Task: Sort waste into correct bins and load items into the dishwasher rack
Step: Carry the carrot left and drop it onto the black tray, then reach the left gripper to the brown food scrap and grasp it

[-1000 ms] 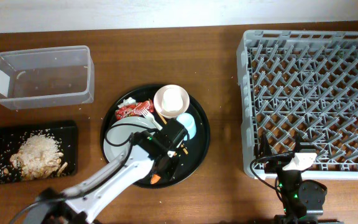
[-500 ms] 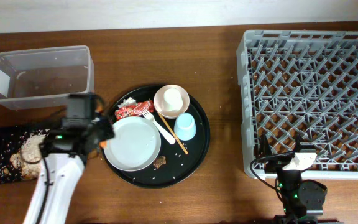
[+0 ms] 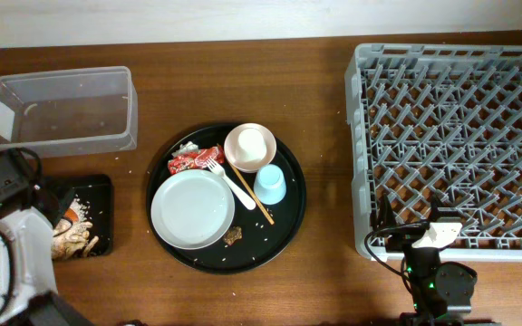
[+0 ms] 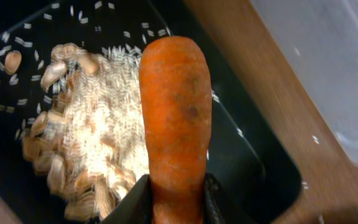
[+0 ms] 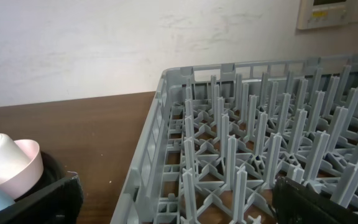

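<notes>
My left gripper [image 4: 176, 200] is shut on the small orange carrot [image 4: 174, 118] and holds it above the shallow black tray [image 4: 253, 155], over the rice and brown scraps [image 4: 98, 124]. In the overhead view the left gripper [image 3: 62, 217] is over that tray [image 3: 98, 195], below the clear tub [image 3: 62, 109]. The pale plate [image 3: 191, 210], pinkish bowl [image 3: 236, 161] with the cream cup [image 3: 249, 145] in it, blue cup [image 3: 271, 186], fork [image 3: 229, 179], single chopstick and red-and-white wrapper [image 3: 196, 159] lie on the round black tray. My right gripper [image 3: 410, 225] is open and empty at the grey rack's [image 3: 456, 136] front edge.
The round black tray [image 3: 288, 217] sits mid-table with a brown scrap [image 3: 234, 235] and rice grains on it. The right wrist view shows the rack's tines [image 5: 260, 155], with the bowl [image 5: 27, 165] at the left. Bare wood lies between the tray and the rack.
My left arm has swung left from the round black tray, past the plate, to over the shallow black tray, carrying the carrot. The right arm has not moved.
</notes>
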Robot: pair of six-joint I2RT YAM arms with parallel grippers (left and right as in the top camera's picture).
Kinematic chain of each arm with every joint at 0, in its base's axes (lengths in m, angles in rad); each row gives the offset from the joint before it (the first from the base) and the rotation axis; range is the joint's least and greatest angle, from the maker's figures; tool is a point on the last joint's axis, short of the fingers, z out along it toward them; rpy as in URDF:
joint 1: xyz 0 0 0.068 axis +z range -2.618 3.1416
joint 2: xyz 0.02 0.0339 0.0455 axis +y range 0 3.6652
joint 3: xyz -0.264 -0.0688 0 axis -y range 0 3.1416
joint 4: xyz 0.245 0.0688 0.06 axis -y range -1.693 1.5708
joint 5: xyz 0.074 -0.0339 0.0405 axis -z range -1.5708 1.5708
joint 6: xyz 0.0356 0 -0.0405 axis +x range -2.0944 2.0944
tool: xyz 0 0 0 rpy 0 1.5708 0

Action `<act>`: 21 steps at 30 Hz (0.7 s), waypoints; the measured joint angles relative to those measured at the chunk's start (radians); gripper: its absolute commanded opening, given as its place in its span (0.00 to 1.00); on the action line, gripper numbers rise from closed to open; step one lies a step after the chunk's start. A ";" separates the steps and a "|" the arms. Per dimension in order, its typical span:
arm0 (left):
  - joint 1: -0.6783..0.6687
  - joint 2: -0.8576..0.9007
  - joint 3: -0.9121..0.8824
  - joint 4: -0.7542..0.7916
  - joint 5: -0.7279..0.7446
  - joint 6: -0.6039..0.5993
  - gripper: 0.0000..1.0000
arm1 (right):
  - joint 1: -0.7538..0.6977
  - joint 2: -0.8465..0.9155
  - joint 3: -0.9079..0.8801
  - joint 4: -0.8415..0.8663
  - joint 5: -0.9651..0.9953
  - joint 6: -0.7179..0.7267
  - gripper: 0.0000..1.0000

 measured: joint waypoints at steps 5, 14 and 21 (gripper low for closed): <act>0.019 0.137 0.000 0.062 -0.001 -0.008 0.52 | 0.000 0.000 0.000 0.000 0.000 0.000 0.99; 0.019 0.153 0.000 0.064 0.027 -0.003 0.52 | 0.000 0.000 0.000 0.000 0.000 0.000 0.99; 0.007 -0.153 0.001 -0.021 0.303 0.070 0.52 | 0.000 0.000 0.000 0.000 0.000 0.000 0.99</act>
